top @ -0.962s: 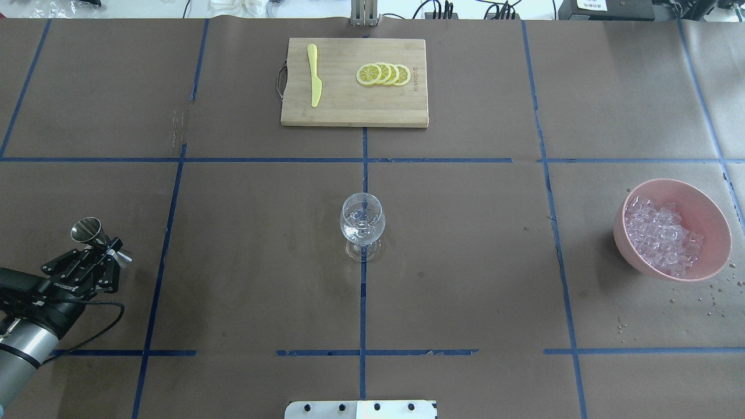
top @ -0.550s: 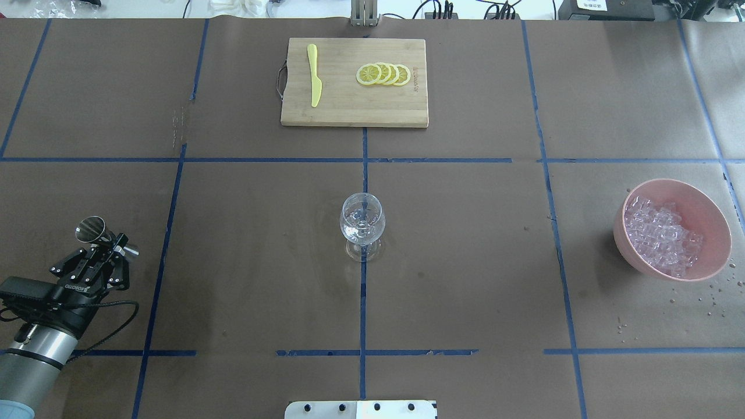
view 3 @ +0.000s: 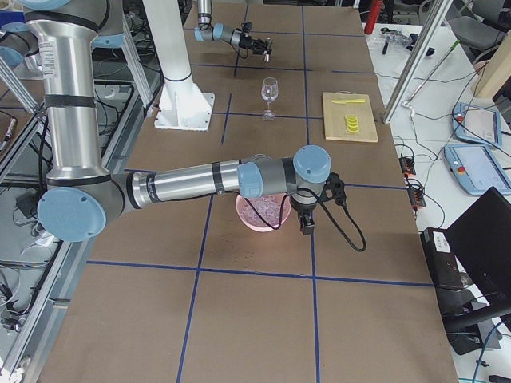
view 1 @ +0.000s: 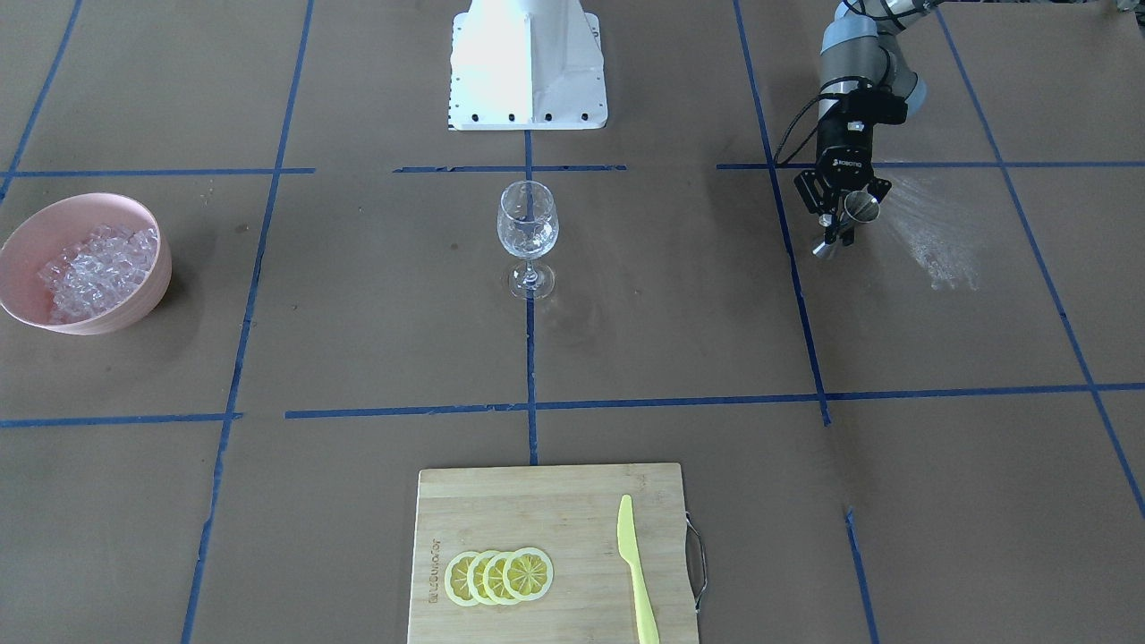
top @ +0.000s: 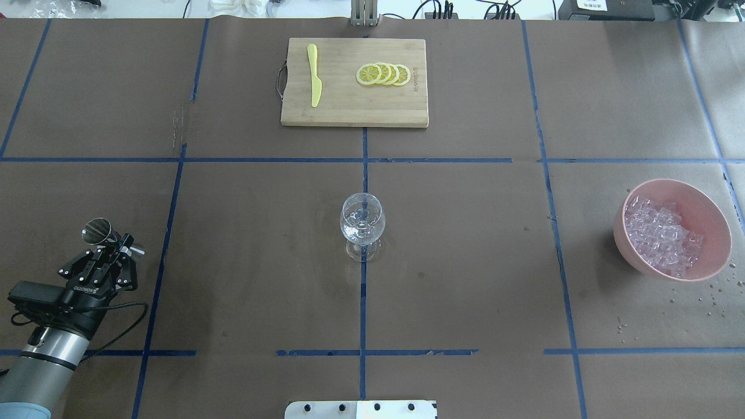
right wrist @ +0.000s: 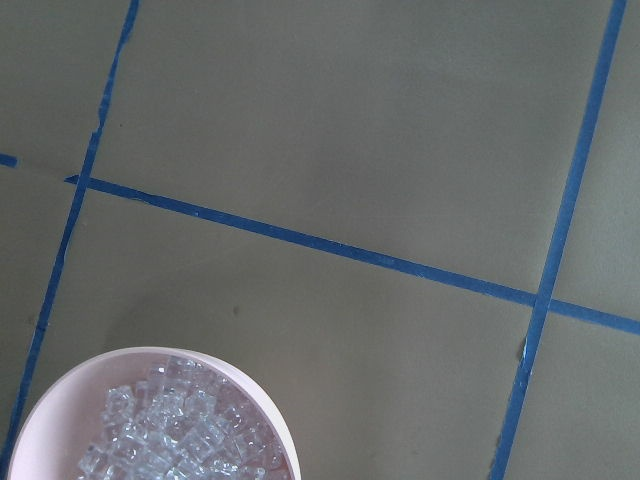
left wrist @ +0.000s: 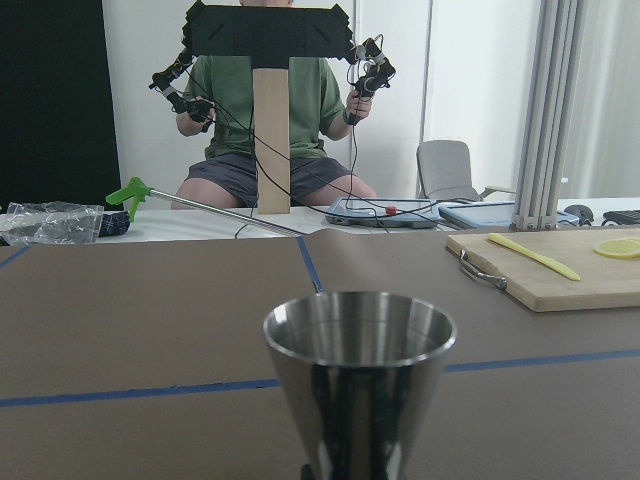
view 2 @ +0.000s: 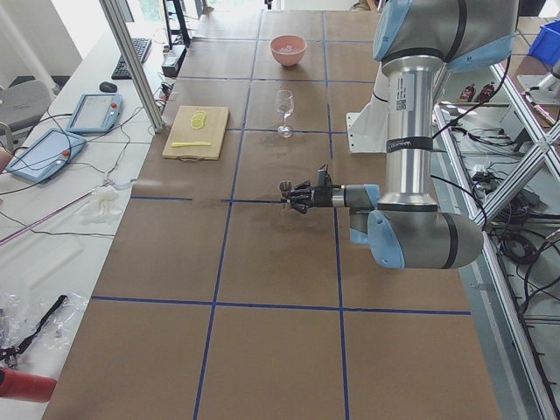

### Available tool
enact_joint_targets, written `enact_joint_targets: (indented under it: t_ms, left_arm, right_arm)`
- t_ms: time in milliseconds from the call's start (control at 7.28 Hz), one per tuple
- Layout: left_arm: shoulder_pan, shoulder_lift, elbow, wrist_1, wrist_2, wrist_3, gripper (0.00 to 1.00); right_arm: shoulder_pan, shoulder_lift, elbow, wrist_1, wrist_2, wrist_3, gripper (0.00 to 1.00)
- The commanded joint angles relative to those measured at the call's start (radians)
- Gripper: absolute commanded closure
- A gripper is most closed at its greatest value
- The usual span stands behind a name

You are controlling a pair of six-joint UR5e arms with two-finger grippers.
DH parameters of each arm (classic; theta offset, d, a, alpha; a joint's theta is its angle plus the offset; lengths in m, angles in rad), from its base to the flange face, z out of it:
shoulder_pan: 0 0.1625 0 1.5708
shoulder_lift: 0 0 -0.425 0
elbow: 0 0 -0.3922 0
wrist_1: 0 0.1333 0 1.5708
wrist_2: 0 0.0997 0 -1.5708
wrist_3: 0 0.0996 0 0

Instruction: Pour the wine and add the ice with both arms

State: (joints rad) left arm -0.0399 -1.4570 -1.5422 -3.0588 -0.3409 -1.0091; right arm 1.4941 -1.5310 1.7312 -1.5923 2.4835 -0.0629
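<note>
My left gripper (top: 110, 255) is shut on a steel jigger (top: 98, 230), held upright above the table's near left; it also shows in the front view (view 1: 844, 220). The jigger's open mouth (left wrist: 358, 330) shows in the lower middle of the left wrist view. A clear wine glass (top: 362, 220) stands at the table's middle, far to the right of that gripper. Ice (top: 660, 235) lies in a pink bowl (top: 711, 205) at the right. My right gripper (view 3: 306, 226) shows mainly in the right exterior view, over the bowl's far rim; I cannot tell if it is open. The right wrist view shows the ice (right wrist: 170, 430) below.
A wooden cutting board (top: 355, 110) at the back centre carries lemon slices (top: 384, 74) and a yellow knife (top: 314, 75). The white robot base (view 1: 528, 63) stands at the near edge. Water drops (top: 716, 291) speckle the paper beside the bowl.
My left arm has swung a little to the right and turned, carrying the jigger with it. The glass, bowl and board have not moved.
</note>
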Motion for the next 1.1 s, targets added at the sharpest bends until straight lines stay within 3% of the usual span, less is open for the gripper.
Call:
enact_joint_targets:
  t_ms: [0, 962]
  left_arm:
    - [0.005, -0.002, 0.028, 0.0, -0.001, 0.001, 0.86]
    - [0.009, -0.002, 0.04, -0.002, -0.02, -0.002, 0.75]
  right_arm:
    - [0.0, 0.0, 0.001, 0.0, 0.0, 0.0, 0.0]
    - [0.0, -0.001, 0.001, 0.0, 0.0, 0.0, 0.0]
